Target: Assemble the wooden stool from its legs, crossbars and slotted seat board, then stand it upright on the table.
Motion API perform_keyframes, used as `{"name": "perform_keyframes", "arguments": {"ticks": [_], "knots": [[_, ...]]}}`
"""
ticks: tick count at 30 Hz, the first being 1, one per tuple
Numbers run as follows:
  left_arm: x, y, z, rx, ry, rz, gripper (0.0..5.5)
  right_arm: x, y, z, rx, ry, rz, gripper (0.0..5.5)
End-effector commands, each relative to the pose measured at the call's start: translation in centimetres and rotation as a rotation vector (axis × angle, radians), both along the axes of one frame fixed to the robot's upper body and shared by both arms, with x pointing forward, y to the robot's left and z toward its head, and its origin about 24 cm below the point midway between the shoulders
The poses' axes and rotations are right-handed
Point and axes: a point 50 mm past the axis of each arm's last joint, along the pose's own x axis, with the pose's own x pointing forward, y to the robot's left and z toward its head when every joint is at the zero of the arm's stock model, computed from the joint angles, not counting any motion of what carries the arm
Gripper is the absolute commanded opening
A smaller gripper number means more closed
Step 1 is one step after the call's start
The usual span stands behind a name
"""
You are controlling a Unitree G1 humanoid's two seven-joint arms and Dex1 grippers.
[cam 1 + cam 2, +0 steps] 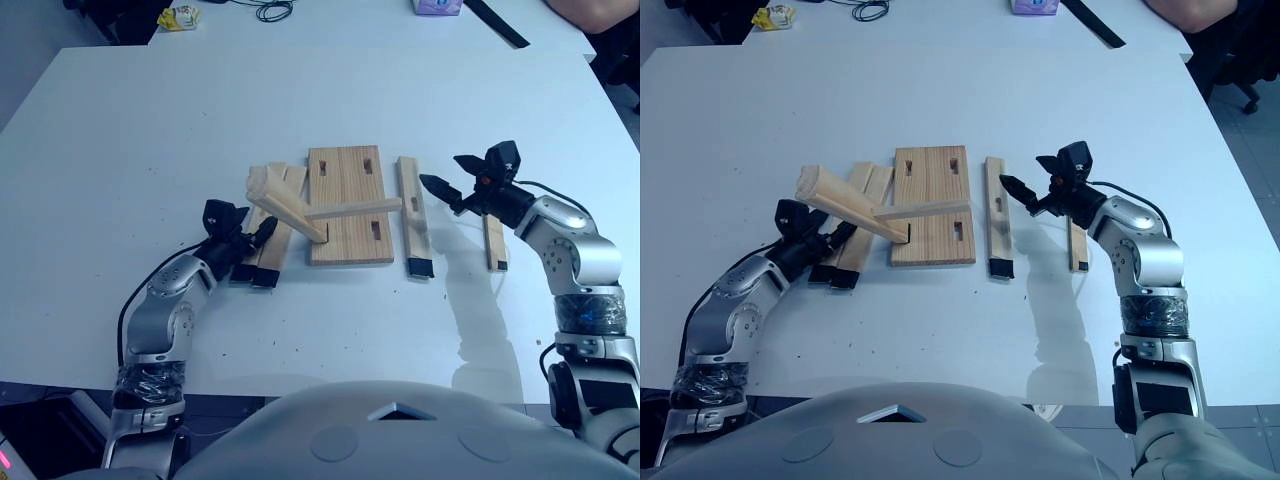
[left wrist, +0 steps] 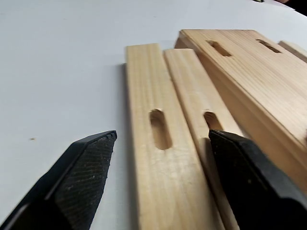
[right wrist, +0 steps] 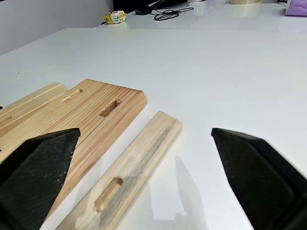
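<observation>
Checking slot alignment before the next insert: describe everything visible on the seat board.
The seat board is a pale, grained wooden rectangle lying flat on the white table, long side pointing away from the robot. Three oblong slots show near its corners. A tilted leg with a crossbar stands up from its near-left slot.

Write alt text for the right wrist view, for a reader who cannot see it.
The right gripper holds its two black fingers open over a white table, framing a wooden leg that lies flat with one slot showing. Beside the leg lies the seat board, two of its slots visible.
</observation>
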Motion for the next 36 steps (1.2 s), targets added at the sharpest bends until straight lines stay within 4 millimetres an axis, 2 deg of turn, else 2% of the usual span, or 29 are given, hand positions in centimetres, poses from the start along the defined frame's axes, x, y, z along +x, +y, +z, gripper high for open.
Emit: {"name": "perform_keyframes", "arguments": {"ticks": [1,11,19,22,36], "knots": [[-0.3,0.5,-0.8,0.056,0.055,0.003,3.57,0.3,0.2,0.4,-0.011,-0.011,0.015,5.04],[-0.8,1.5,-0.7,0.062,0.069,0.059,3.57,-0.1,0.1,0.0,-0.004,-0.004,0.011,5.04],[-1.2,1.1,0.5,-0.034,0.042,0.039,3.57,-0.4,0.0,-0.1,-0.005,-0.001,0.009,5.04],[-1.6,1.2,0.3,-0.021,0.059,0.038,3.57,-0.5,0.1,-0.1,-0.003,0.0,0.007,5.04],[-2.5,3.6,0.2,0.017,0.093,0.1,3.57,-1.1,0.1,-0.5,0.004,0.012,0.003,5.04]]}}
